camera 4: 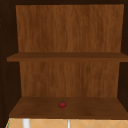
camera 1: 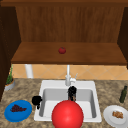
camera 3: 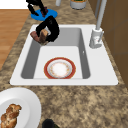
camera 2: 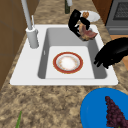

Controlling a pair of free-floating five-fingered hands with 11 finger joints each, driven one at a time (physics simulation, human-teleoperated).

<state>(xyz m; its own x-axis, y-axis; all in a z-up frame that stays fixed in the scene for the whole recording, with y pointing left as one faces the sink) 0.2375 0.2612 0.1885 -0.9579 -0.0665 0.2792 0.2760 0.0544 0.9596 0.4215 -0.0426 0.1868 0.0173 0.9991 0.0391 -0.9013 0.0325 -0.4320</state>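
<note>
My right hand [camera 1: 72, 91] hangs over the sink basin [camera 1: 52, 96], shut on a brown-pink lump [camera 2: 86, 33]; the same lump [camera 3: 41, 36] shows under the curled hand [camera 3: 50, 26] in the right side view. Below in the basin lies a red-rimmed plate [camera 2: 67, 62], which in the front view is hidden behind a big red round shape [camera 1: 67, 115]. My left hand [camera 1: 36, 100] floats at the sink's left rim, fingers relaxed and drooping, holding nothing; from the left side this hand [camera 2: 112, 52] sits over the front edge, close to the blue plate [camera 2: 92, 105].
Dark grapes [camera 1: 17, 108] lie on the blue plate. A white plate [camera 1: 110, 117] with a pastry [camera 1: 117, 114] and a green bottle [camera 1: 123, 94] stand at the right. The faucet [camera 1: 68, 77] rises behind the basin. A red fruit [camera 4: 62, 104] rests on the cabinet shelf; a potted plant [camera 1: 10, 82] is far left.
</note>
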